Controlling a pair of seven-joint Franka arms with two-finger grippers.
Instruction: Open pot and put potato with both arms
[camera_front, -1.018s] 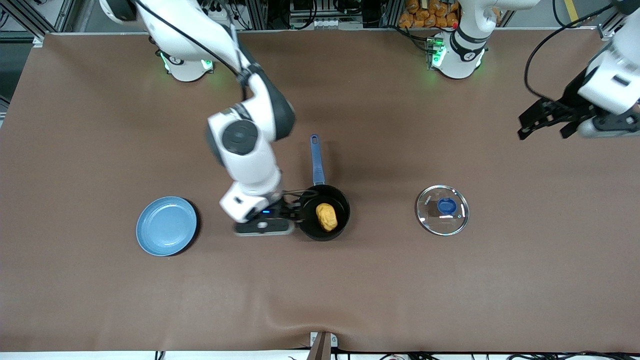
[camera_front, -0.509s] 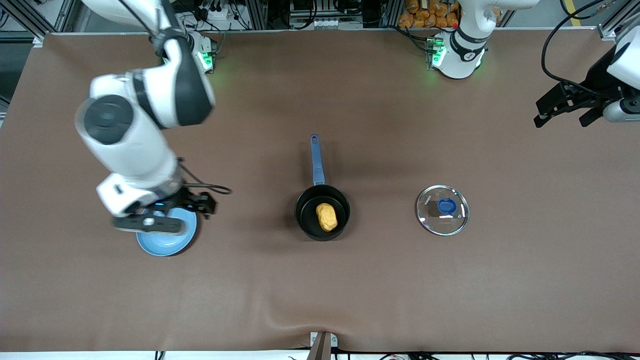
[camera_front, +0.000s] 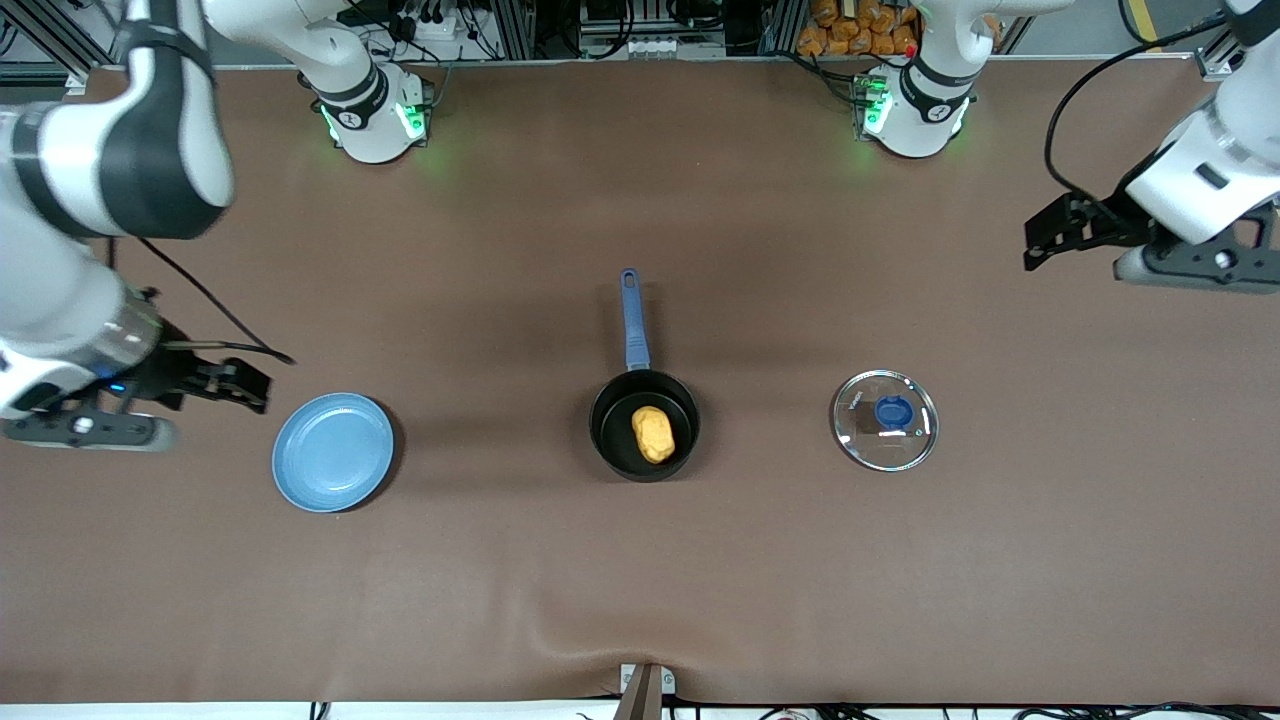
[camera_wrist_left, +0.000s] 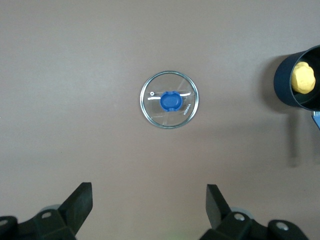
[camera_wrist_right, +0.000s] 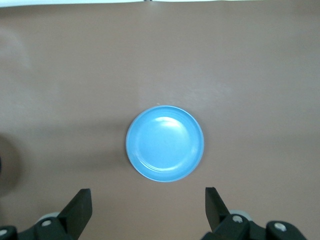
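Note:
The black pot (camera_front: 645, 425) with its long blue handle (camera_front: 630, 315) stands uncovered at the table's middle, and the yellow-orange potato (camera_front: 653, 433) lies inside it. Pot and potato also show in the left wrist view (camera_wrist_left: 300, 80). My right gripper (camera_front: 235, 385) is open and empty, up over the table at the right arm's end, beside the blue plate. My left gripper (camera_front: 1050, 240) is open and empty, up over the table at the left arm's end. Its open fingers (camera_wrist_left: 80, 202) frame bare table.
The glass lid with a blue knob (camera_front: 886, 419) lies flat toward the left arm's end, beside the pot; it also shows in the left wrist view (camera_wrist_left: 169, 99). A flat blue plate (camera_front: 333, 451) lies toward the right arm's end, also in the right wrist view (camera_wrist_right: 164, 142).
My right gripper has drawn away from the pot, past the blue plate, toward the right arm's end of the table. My left gripper has shifted slightly at its own end. The potato stays in the pot.

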